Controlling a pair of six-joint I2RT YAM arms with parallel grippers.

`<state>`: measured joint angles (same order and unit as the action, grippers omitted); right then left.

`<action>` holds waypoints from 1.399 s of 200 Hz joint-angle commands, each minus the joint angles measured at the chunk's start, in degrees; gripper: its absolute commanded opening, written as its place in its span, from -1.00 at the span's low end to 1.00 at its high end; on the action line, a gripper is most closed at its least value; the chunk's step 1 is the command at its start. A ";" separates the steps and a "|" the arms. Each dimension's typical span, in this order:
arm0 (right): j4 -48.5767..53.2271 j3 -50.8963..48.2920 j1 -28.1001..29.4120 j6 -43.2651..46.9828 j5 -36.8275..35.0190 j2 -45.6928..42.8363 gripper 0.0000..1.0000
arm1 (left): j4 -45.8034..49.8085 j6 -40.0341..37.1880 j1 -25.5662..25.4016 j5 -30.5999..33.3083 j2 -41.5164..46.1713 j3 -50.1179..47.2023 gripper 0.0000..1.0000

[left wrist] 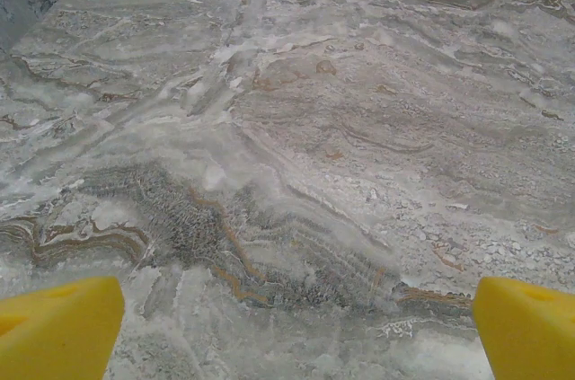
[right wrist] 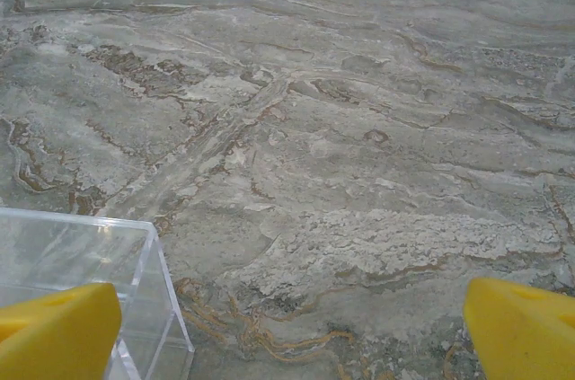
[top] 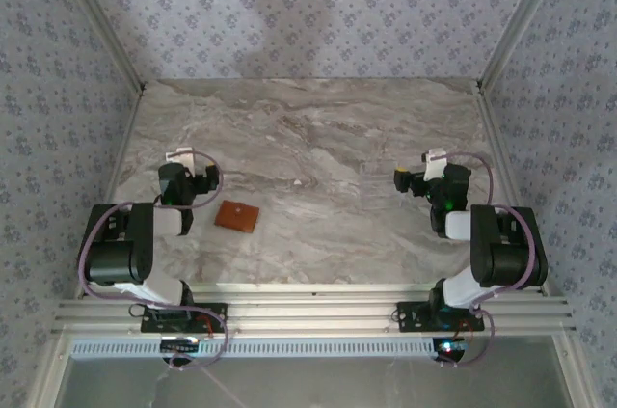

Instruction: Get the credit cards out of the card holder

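Observation:
The card holder (top: 237, 216) is a small flat orange-brown wallet. It lies closed on the marble table (top: 318, 138), just right of my left arm. The credit cards are hidden from view. My left gripper (top: 190, 176) hovers up and to the left of the card holder, apart from it. In its wrist view the left gripper (left wrist: 295, 331) stands open, yellow fingertips (left wrist: 58, 326) wide apart over bare marble. My right gripper (top: 415, 179) is at the right side of the table. Its wrist view shows the right gripper (right wrist: 292, 331) open, with nothing between the yellow pads (right wrist: 521, 326).
A clear plastic box (right wrist: 81, 263) stands on the marble by my right gripper's left fingertip. Patterned walls (top: 308, 3) close off the table at the back and both sides. An aluminium rail (top: 308, 316) runs along the near edge by the arm bases.

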<state>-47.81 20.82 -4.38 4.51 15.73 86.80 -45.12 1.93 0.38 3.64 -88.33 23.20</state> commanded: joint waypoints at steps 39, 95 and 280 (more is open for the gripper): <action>-0.40 0.01 -0.38 0.58 1.28 0.12 1.00 | -1.19 -0.57 0.40 -0.96 0.33 0.69 0.99; -0.70 -0.03 -0.55 0.41 1.33 0.13 1.00 | -1.19 -0.54 0.42 -1.07 0.30 0.70 0.99; 33.33 12.29 2.43 -3.69 -11.57 -11.43 1.00 | 22.98 -3.67 -8.33 11.81 12.05 8.09 0.99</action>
<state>-28.84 28.80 -2.46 3.51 8.08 78.87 -33.21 -0.64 -5.17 8.36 -80.64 26.81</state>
